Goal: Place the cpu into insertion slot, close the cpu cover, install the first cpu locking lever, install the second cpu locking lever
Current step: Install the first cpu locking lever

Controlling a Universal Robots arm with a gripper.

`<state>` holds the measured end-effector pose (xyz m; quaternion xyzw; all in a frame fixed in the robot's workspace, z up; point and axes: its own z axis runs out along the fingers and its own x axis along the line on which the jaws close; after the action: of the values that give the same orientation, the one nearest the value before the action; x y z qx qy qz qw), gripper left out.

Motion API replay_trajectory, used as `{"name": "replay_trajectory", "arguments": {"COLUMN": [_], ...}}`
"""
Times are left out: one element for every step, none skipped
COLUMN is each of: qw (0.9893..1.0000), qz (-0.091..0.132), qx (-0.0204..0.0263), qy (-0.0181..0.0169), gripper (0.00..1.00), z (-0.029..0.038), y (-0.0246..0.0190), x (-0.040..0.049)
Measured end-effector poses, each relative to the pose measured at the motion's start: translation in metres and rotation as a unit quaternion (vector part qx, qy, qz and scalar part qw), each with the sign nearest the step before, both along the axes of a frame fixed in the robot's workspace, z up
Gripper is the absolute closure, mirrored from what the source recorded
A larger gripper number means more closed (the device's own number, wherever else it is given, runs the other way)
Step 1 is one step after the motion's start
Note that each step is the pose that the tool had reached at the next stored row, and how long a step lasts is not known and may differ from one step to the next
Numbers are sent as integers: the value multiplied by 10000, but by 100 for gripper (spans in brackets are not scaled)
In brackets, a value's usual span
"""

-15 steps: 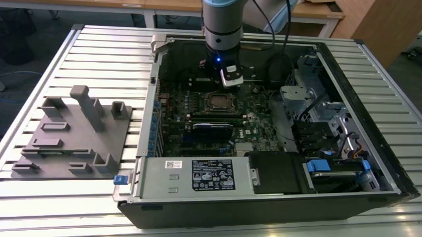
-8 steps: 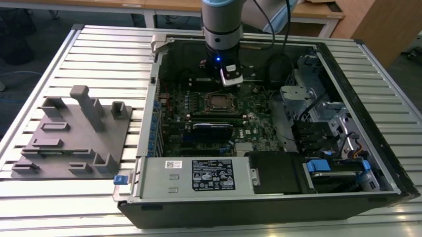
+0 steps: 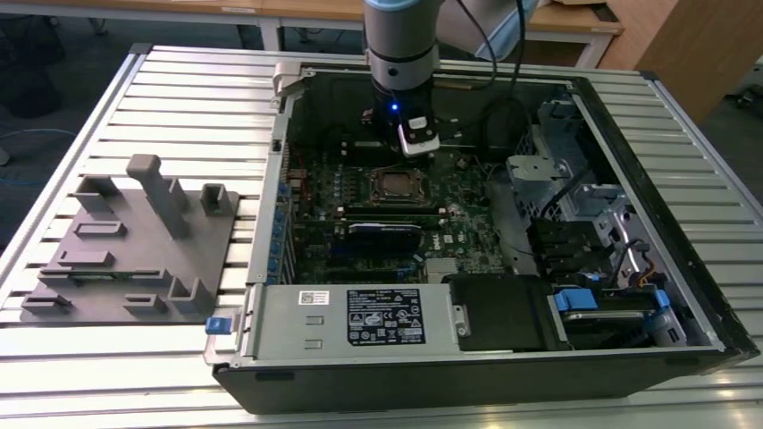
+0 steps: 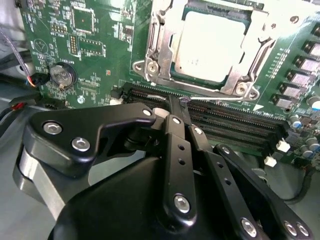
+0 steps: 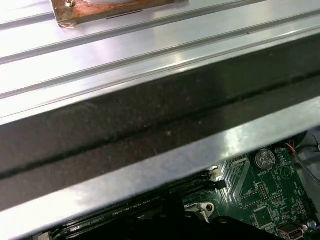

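Observation:
The cpu (image 4: 210,45) lies flat in the insertion slot (image 4: 155,50), its pale metal top showing through the window of the cpu cover (image 4: 250,55), which is down over it. My gripper (image 4: 181,101) is shut, its black fingers (image 4: 172,135) pressed together, the tips at the socket's edge beside a thin silvery lever rod (image 4: 225,98). Whether the tips touch the rod I cannot tell. In the exterior view the gripper (image 3: 419,153) hangs inside the open computer case just behind the insertion slot (image 3: 398,185).
Long black memory slots (image 4: 235,125) run next to the socket, and a coin battery (image 4: 62,75) sits on the green board. A grey fixture plate (image 3: 131,241) lies at the exterior view's left. The power supply (image 3: 357,317) and drive bay (image 3: 596,299) fill the case's near side.

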<state>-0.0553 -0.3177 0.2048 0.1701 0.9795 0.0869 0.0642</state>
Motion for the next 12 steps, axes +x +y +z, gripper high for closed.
{"name": "replay_trajectory", "arguments": {"qw": [10000, 10000, 10000, 10000, 10000, 10000, 9999, 9999, 9999, 9999, 9999, 9999], "qz": [0, 0, 0, 0, 0, 0, 0, 0, 0, 0, 0, 0], "qx": [-34, -59, -75, -84, -91, -99, -108, -116, -122, -141, -149, -158], "qy": [-6, -7, -7, -7, -7, -7, -7, -7, -7, -7, -7, -8], "gripper": [90, 90, 90, 90, 90, 90, 90, 90, 90, 90, 90, 90], "z": [-4, -9, -13, -19, -24, -30, -35, -39, -43, -48, -51, -54], "y": [5, 10, 16, 23, 29, 37, 47, 55, 62, 74, 77, 79], "x": [-1, -4, -6, -10, -13, -17, -21, -25, -28, -32, -33, -33]}}
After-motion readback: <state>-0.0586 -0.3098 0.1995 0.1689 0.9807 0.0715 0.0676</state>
